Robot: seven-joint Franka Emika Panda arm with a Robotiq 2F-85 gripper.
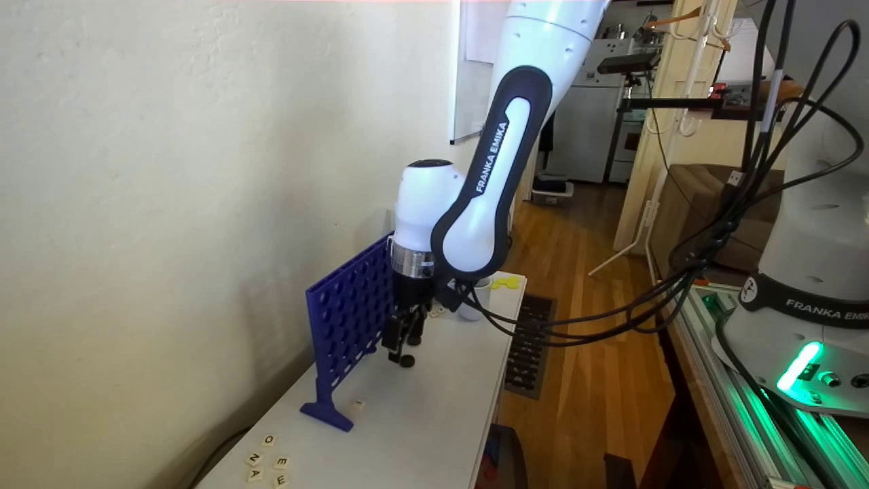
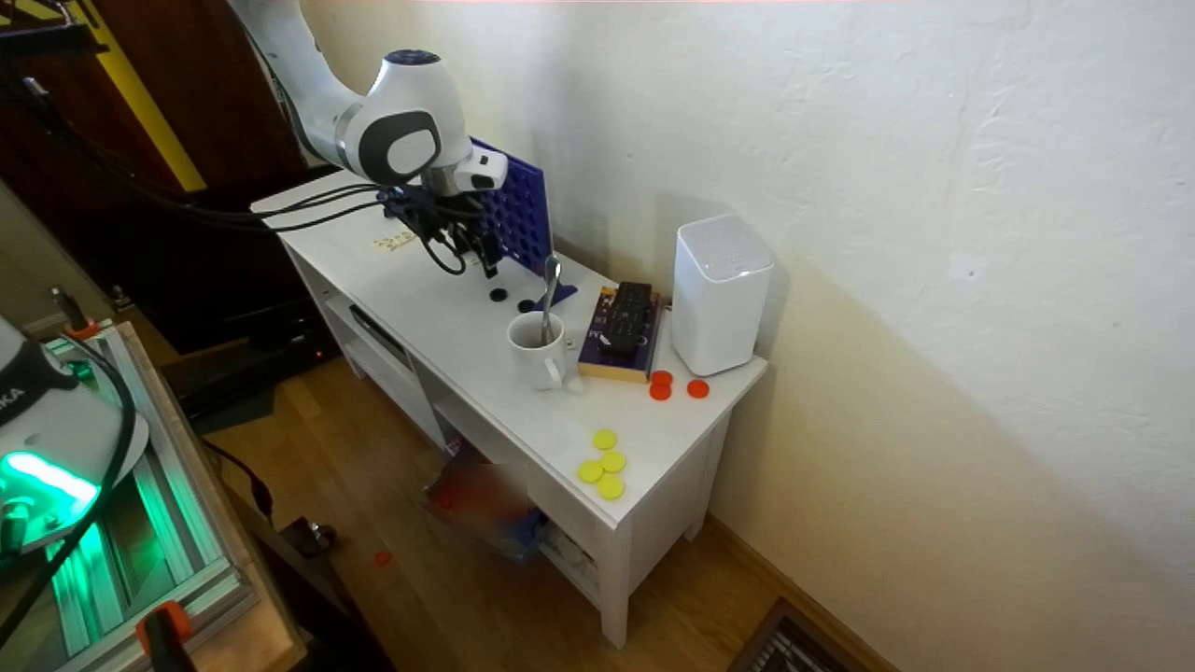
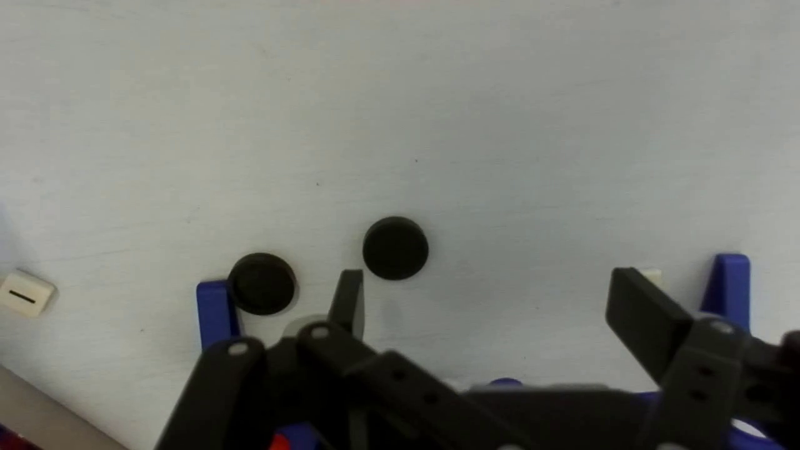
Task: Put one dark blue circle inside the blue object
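Two dark discs lie flat on the white table; they look nearly black. One disc is in the middle of the wrist view, and the other disc touches or overlaps a blue foot. Both also show in an exterior view, one disc and the other disc. The blue object is an upright grid panel near the wall, also visible in an exterior view. My gripper is open and empty, pointing down above the table beside the panel. The nearer disc lies just beyond its left fingertip.
A white cup with a spoon stands near the panel. A book with a remote, a white box-shaped device, orange-red discs and yellow discs are toward one table end. Letter tiles lie beyond the panel's other foot.
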